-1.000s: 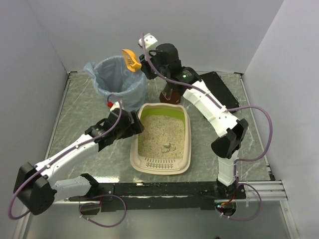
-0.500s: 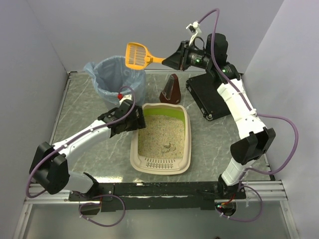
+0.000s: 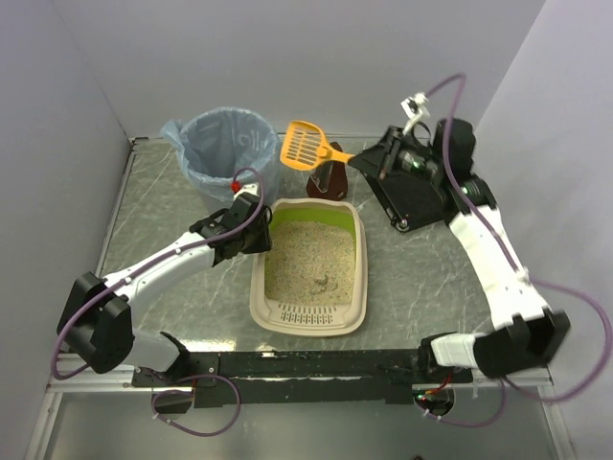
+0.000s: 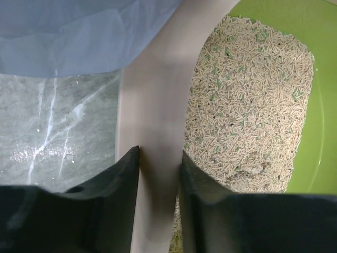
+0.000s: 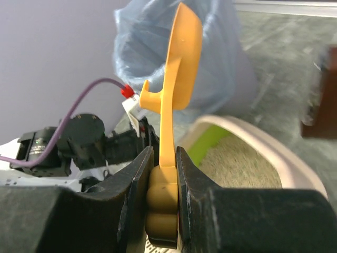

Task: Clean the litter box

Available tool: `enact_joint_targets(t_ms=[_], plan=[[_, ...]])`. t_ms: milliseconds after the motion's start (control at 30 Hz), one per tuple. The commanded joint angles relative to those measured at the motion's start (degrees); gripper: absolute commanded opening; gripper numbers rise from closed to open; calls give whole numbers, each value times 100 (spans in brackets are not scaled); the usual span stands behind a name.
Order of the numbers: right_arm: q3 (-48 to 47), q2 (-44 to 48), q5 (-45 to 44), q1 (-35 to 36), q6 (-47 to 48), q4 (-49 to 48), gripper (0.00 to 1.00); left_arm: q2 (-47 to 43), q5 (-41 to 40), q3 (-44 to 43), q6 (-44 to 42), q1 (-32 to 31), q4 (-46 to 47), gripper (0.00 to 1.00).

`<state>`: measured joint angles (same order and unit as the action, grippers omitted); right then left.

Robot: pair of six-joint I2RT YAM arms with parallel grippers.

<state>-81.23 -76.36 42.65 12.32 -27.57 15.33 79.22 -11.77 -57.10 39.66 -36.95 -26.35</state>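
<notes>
Cream litter box (image 3: 308,316) seen from above, mid-table, bare table (image 3: 412,278) open at its front and right, blue-bagged bin (image 3: 206,144) near its back-left corner | left wrist: left gripper (image 4: 159,168) jaws pinch the box's left rim | right wrist: right gripper (image 5: 163,174) jaws clamp the orange scoop (image 5: 181,68) by its handle, blade edge-on, raised.
</notes>
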Motion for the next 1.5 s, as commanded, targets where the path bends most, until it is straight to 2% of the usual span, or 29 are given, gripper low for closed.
enact_joint_targets(t_ms=[0,133,300,400,500,600,700,733,800,867,900,933,967,1033,1067,1133,1200,1233,1267,1300,1367,1400,1467], plan=[[808,1155,-1020,-80,-144,-181,0,-39,-62,-73,-125,30,-89,27],[1109,1606,-1689,-115,-20,504,0,146,-44,-231,164,4,-467,1],[1566,2001,-1778,-115,76,953,0,181,-501,-372,901,-198,-1047,1],[1698,2203,-1594,-115,225,1182,0,172,-677,-547,1393,-523,-1346,1],[1751,2423,-1637,-115,349,1454,0,435,-511,-995,2200,-664,-2161,1],[1900,2582,-1778,-115,270,1587,0,839,-747,-1478,3096,-884,-3100,2],[2119,2670,-1560,-115,165,1622,0,1130,-836,-1822,3704,-1208,-3578,10],[2207,2696,-1332,-115,130,1587,0,1157,-749,-1900,3716,-1340,-3614,24],[2471,2819,-1120,-116,68,1491,0,1175,-695,-1954,3864,-1490,-3676,23],[2655,2898,-882,-116,85,1516,0,1096,-625,-1971,3909,-1832,-3553,46],[2709,2933,-864,-115,103,1569,0,948,-677,-1972,3979,-1973,-3527,65],[2761,2968,-864,-115,112,1604,0,859,-765,-2024,3997,-2226,-3605,96],[2892,3056,-890,-115,94,1613,0,763,-974,-2059,3980,-2359,-3649,99],[2981,3162,-882,-115,94,1639,0,394,-1116,-2147,3665,-2632,-3632,99],[3008,3249,-890,-115,155,1674,0,253,-1265,-2165,3019,-2694,-3353,99],[3017,3381,-952,-115,234,1814,0,-55,-1563,-2348,2374,-2712,-3176,97],[3052,3469,-1223,-115,305,1912,0,-161,-1942,-2489,1189,-2582,-2572,97],[3139,3557,-1303,-115,296,1990,0,-144,-1856,-2577,662,-2476,-2238,97],[3166,3584,-1356,-115,305,2061,0,-118,-1707,-2613,-187,-2318,-1530,97],[3183,3610,-1426,-124,314,2140,0,65,-1123,-2726,-648,-1951,-1261,97],[3271,3698,-1427,-116,392,2315,0,329,-767,-2850,-1770,-1615,-804,97],[3306,3733,-1409,-115,428,2369,0,670,-243,-3094,-2160,-1327,-619,97],[3429,3839,-1444,-115,463,2491,0,997,147,-3324,-3308,-1166,-390,97]])
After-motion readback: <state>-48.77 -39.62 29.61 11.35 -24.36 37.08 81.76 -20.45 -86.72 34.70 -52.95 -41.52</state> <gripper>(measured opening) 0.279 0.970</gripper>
